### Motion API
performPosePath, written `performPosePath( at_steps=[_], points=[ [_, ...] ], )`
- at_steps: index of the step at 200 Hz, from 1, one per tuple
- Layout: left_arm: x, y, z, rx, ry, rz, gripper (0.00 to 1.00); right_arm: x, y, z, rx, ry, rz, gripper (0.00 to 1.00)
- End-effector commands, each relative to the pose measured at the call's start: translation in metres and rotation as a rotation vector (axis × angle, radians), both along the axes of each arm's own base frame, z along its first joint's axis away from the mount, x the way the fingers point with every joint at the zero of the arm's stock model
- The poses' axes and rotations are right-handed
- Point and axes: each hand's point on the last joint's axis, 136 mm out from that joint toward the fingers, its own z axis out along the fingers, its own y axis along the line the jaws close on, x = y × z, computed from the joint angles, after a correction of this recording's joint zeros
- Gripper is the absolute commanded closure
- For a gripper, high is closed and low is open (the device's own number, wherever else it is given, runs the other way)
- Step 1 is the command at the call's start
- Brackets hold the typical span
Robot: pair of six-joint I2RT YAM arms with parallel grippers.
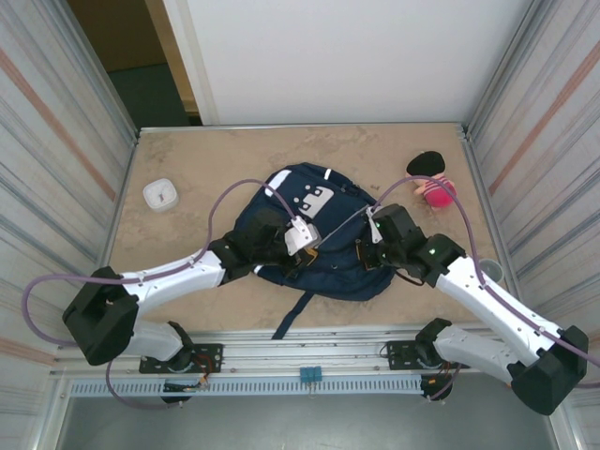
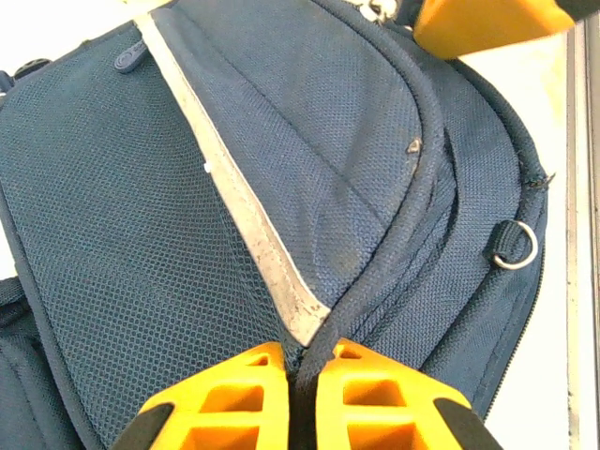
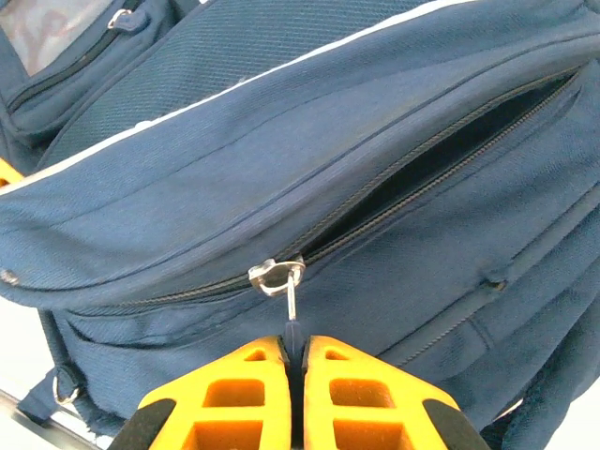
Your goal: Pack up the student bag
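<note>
The bag (image 1: 333,272) lies mid-table (image 1: 169,234), with a strap (image 1: 292,317) trailing toward 6 o'clock. A tub (image 1: 160,194) sits well apart at the bag's 10 o'clock, and a toy (image 1: 433,186) sits near at its 2 o'clock. The left claw (image 2: 300,354) nips a seam near the bag's middle. The right claw (image 3: 292,342) nips its zip pull (image 3: 292,300) at 3 o'clock.

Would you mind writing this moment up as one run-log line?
left gripper shut on student bag seam | right gripper shut on zipper pull | compartment zipper partly open | pink toy outside bag
</note>
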Motion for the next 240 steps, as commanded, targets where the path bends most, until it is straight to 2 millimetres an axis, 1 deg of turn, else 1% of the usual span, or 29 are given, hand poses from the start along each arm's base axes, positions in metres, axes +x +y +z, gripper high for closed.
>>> performPosePath(
  at_steps=[1,12,17,21,31,32,35,44,49,59,70,85,104,129,145,166,198,217,229,240],
  points=[
    [0.003,0.017,0.006,-0.022,0.041,0.064,0.91,0.003,0.0,0.002,0.021,-0.006,0.011,1.0],
    [0.003,0.021,0.012,-0.052,0.085,0.118,0.65,0.001,0.009,0.003,0.046,-0.007,0.027,1.0],
    [0.002,0.023,0.015,-0.075,0.112,0.152,0.51,0.0,0.011,0.002,0.051,-0.008,0.03,1.0],
    [0.004,0.026,0.019,-0.097,0.13,0.193,0.44,0.0,0.012,0.001,0.056,-0.006,0.029,1.0],
    [0.01,0.038,0.021,-0.143,0.201,0.339,0.35,-0.002,0.014,-0.001,0.062,0.003,0.028,1.0],
    [0.011,0.04,0.022,-0.148,0.207,0.355,0.34,-0.002,0.015,-0.005,0.054,0.015,0.027,1.0],
    [0.013,0.044,0.022,-0.162,0.23,0.402,0.32,-0.002,0.016,-0.008,0.05,0.025,0.026,1.0],
    [0.019,0.064,0.017,-0.18,0.301,0.572,0.26,-0.004,0.018,-0.011,0.052,0.037,0.027,1.0],
    [0.021,0.077,0.012,-0.181,0.34,0.673,0.25,-0.006,0.02,-0.012,0.053,0.041,0.03,1.0],
    [0.02,0.097,0.0,-0.183,0.413,0.808,0.23,-0.009,0.024,-0.016,0.052,0.05,0.033,1.0],
    [0.015,0.109,-0.013,-0.189,0.48,0.883,0.22,-0.012,0.03,-0.019,0.058,0.058,0.039,1.0],
    [0.012,0.12,-0.03,-0.205,0.539,0.957,0.21,-0.017,0.04,-0.024,0.066,0.069,0.047,1.0],
    [0.016,0.13,-0.044,-0.249,0.595,1.029,0.21,-0.022,0.051,-0.03,0.065,0.082,0.044,1.0],
    [0.034,0.138,-0.053,-0.322,0.639,1.086,0.23,-0.029,0.071,-0.033,0.088,0.079,0.044,1.0],
    [0.05,0.143,-0.061,-0.342,0.661,1.108,0.24,-0.031,0.083,-0.035,0.103,0.07,0.037,1.0],
    [0.073,0.141,-0.068,-0.359,0.706,1.101,0.24,-0.033,0.097,-0.036,0.109,0.056,0.031,1.0],
    [0.118,0.129,-0.06,-0.389,0.7,1.06,0.24,-0.033,0.123,-0.031,0.149,0.029,0.032,1.0],
    [0.144,0.123,-0.045,-0.406,0.675,1.031,0.24,-0.031,0.136,-0.031,0.167,0.021,0.035,1.0],
    [0.154,0.124,-0.034,-0.418,0.679,1.026,0.24,-0.027,0.141,-0.029,0.171,0.015,0.031,1.0],
    [0.154,0.126,-0.023,-0.424,0.681,1.022,0.24,-0.024,0.144,-0.029,0.162,0.01,0.027,1.0]
  ],
)
